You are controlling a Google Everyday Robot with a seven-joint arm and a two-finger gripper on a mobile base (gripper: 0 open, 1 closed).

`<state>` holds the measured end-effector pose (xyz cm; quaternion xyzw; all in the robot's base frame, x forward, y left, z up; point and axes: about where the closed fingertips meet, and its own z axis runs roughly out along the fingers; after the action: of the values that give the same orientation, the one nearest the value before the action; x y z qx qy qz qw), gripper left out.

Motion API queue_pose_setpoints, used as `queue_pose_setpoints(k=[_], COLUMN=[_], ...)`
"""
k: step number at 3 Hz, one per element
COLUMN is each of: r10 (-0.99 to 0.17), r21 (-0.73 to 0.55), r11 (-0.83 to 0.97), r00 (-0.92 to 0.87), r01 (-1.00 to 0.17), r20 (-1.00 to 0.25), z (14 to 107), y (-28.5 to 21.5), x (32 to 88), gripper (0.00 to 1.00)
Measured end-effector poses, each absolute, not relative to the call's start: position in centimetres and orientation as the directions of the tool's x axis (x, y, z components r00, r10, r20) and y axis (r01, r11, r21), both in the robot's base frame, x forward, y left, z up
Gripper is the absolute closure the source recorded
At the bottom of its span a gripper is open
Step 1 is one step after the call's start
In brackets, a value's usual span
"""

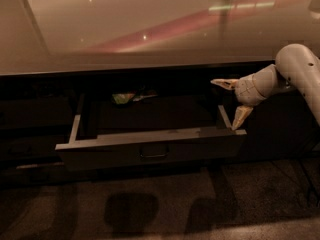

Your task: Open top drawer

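The wide, dark grey top drawer (110, 154) stands pulled out beneath the glossy pale tabletop (150, 34), with a small green object (122, 98) at its back. The white arm's (300, 69) gripper (231, 101) hangs spread wide beside the drawer's right front corner.

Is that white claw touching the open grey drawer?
Cannot tell: camera view shows the pale two-finger gripper at the right wall of the dark grey top drawer, contact or gap unclear.

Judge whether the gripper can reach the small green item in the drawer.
Probably yes: the dark grey top drawer is open, the green item lies uncovered, the open gripper hangs at the drawer's right corner.
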<state>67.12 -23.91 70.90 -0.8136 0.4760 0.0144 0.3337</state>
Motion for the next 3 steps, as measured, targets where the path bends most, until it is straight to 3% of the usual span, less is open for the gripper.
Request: queue_pose_setpoints(k=[3], r10=[-0.846], r21=[-0.519], r11=[-0.229], r00=[0.432], r01=[-0.823], r20=[-0.312], z=[70.8], y=[-27.8], x=[62.4], gripper=[0.0])
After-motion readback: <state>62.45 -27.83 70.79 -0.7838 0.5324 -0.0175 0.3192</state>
